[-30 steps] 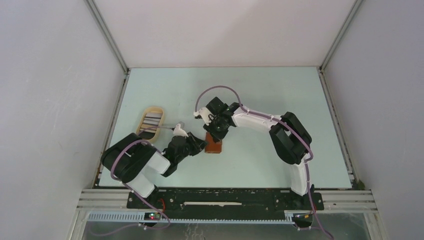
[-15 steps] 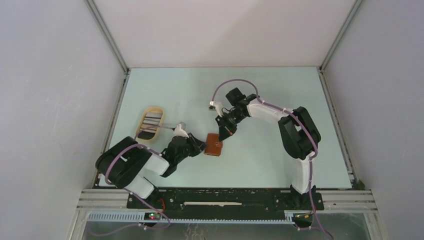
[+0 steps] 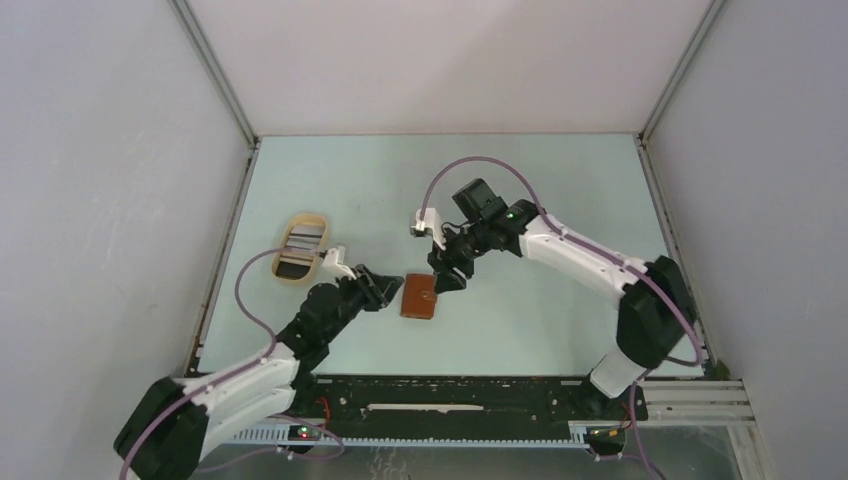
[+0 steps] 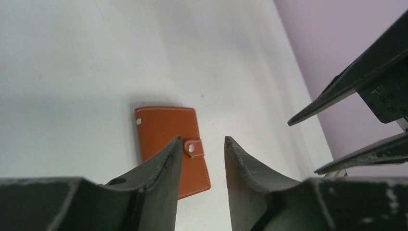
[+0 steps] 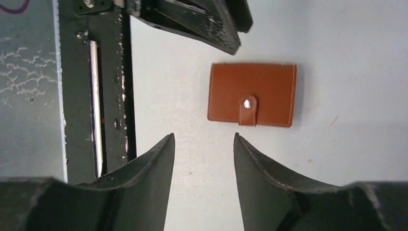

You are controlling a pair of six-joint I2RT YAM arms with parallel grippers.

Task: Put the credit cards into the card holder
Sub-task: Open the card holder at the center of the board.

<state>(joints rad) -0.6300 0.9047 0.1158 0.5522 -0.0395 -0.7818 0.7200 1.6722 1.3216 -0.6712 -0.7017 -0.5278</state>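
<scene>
Both jaws of the left gripper [image 4: 202, 142] stood apart with nothing between them, and its wrist view looked through the gap at the card holder [image 4: 168, 130] below. Likewise, the right gripper [image 5: 203, 137] was spread and pinched nothing, its two dark fingers [image 5: 154, 168] framing bare table [image 5: 337, 159] just short of the holder's clasp side. The card holder lay flat and folded shut on the pale green surface, its small tab snapped across the front edge, and neither gripper touched it. From above, it sat between the two grippers: the left one came in low from the near left, just beside its left edge, while the right one hung just beyond its far right corner, reaching in from the right side of the table. Well to the left of the holder, beside the left arm's wrist, an oval tan tray [image 3: 303, 216] rested near the table's left edge. The credit cards [image 3: 297, 243] lay inside it, light faces toward the far end and a darker one toward the near end.
</scene>
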